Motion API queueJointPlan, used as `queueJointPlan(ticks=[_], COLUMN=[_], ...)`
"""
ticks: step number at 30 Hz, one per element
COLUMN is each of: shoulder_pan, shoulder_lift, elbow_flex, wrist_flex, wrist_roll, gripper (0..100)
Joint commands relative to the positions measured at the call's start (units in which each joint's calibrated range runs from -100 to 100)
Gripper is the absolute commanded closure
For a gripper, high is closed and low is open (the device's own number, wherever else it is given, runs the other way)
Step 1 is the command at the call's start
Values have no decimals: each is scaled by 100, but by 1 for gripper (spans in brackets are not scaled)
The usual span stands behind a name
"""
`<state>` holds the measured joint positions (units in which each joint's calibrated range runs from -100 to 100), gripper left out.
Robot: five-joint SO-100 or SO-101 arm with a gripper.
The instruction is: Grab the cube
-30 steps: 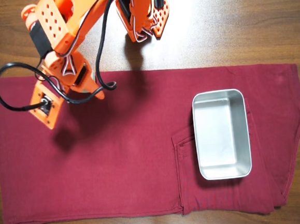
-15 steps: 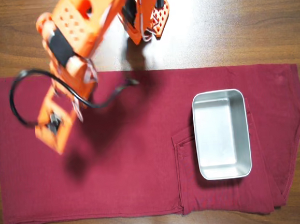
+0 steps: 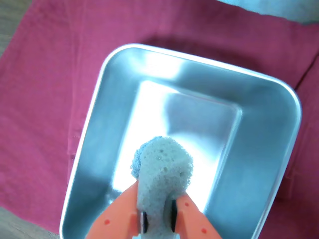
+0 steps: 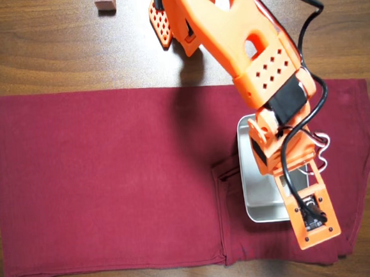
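In the wrist view my gripper is shut on the cube, a pale beige-grey foam-like block squeezed between the orange fingers. It is held above the inside of the shiny metal tray. In the overhead view my orange arm reaches over the tray at the right. There the cube and the fingertips are hidden under the arm.
The tray stands on a dark red cloth spread over the wooden table. A small reddish-brown block lies at the table's far edge, left of the arm's base. The bare table, pale with glare, shows at the wrist view's top edge.
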<state>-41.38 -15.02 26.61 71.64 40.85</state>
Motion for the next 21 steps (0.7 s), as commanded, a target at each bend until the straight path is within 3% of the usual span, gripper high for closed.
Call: queueJointPlan(ticks=[1,4,8,13,14,15,16,17,19,21], shoulder_pan=[-37,11,443,836,807,769,759,846,1278,2026], shoulder_lift=[59,130,41,-92,-145,-225,-340,-500,-1184,-2471], elbow_flex=[-344,-399,-454,-454,-454,-454,-463,-426,11,1385], wrist_flex=[-69,-87,180,189,199,226,208,97,-32,-641], wrist_roll=[24,-73,107,283,230,210,147,112,176,606], gripper=[100,98,72,64,65,72,94,100,100,100])
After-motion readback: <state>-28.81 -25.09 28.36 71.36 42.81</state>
